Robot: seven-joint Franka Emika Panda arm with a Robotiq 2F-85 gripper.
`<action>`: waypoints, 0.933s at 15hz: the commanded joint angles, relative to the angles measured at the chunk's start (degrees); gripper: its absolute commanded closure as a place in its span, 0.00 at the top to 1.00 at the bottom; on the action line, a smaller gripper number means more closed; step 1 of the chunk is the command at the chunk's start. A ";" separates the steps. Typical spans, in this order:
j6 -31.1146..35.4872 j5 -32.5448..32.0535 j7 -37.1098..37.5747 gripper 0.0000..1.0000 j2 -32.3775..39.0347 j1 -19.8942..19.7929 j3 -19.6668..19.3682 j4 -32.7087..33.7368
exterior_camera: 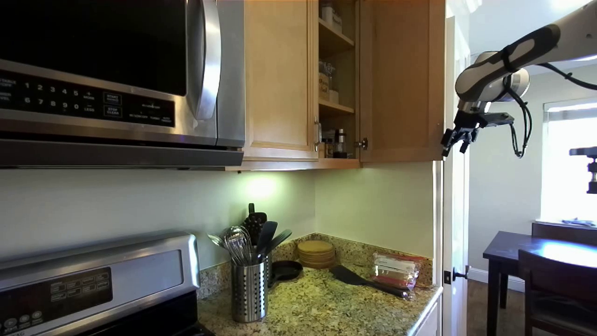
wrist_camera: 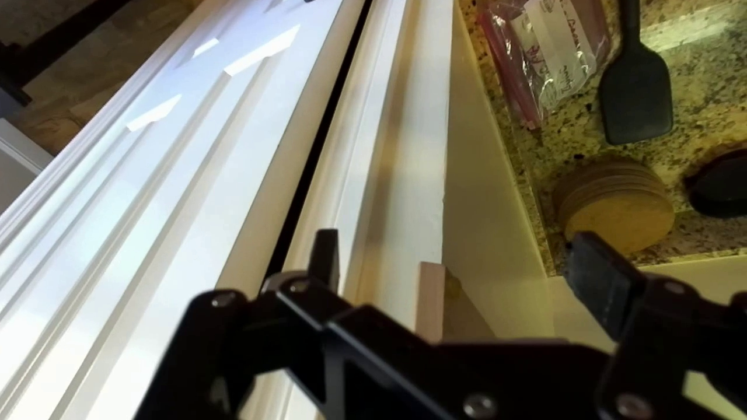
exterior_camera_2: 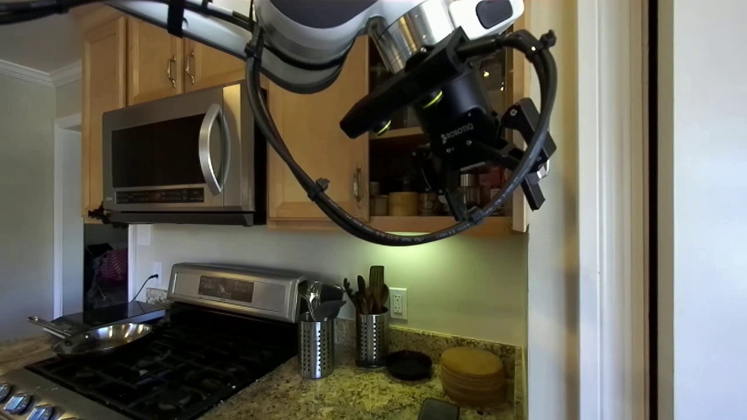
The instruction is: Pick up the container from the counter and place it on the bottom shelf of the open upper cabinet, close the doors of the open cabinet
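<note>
The upper cabinet (exterior_camera: 357, 70) is open on the right, where its right door (exterior_camera: 403, 79) stands swung out. The left door (exterior_camera: 280, 79) looks shut; its bar handle (exterior_camera_2: 357, 184) shows. Several jars, including a dark slim one (exterior_camera: 340, 143), stand on the bottom shelf (exterior_camera: 338, 163); I cannot tell which is the container. No such jar shows on the counter (exterior_camera: 317, 298). My gripper (exterior_camera: 455, 148) is open at the right door's free edge. In the wrist view my gripper (wrist_camera: 458, 256) has the door's edge (wrist_camera: 430, 300) between its spread fingers; contact cannot be told.
A steel microwave (exterior_camera: 93, 70) hangs left of the cabinet above the stove (exterior_camera_2: 175, 350). A perforated utensil holder (exterior_camera: 249, 294), wooden discs (exterior_camera: 317, 254), a black spatula (exterior_camera: 350, 275) and a plastic bag (exterior_camera: 396, 270) are on the counter. A white door frame (exterior_camera_2: 607, 233) stands close right.
</note>
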 commanded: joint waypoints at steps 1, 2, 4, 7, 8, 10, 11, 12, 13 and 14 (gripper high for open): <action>4.72 6.49 -5.33 1.00 2.85 1.45 -2.38 0.87; 6.02 8.60 -6.86 1.00 3.52 1.65 -2.74 0.81; 7.65 12.44 -9.44 1.00 4.89 1.97 -3.16 1.03; 7.90 15.71 -11.51 1.00 6.38 1.83 -2.54 1.82; 7.82 16.88 -12.31 1.00 6.58 1.96 -2.26 2.04; 7.81 18.49 -13.55 1.00 6.36 2.45 -1.36 2.31; 7.79 19.01 -14.14 1.00 6.20 2.69 -0.94 2.47; 7.66 18.95 -14.20 1.00 5.87 2.93 -0.41 2.59; 7.54 18.36 -13.75 1.00 5.63 2.86 -0.21 2.50; 7.22 18.04 -13.57 1.00 5.12 3.05 0.16 2.30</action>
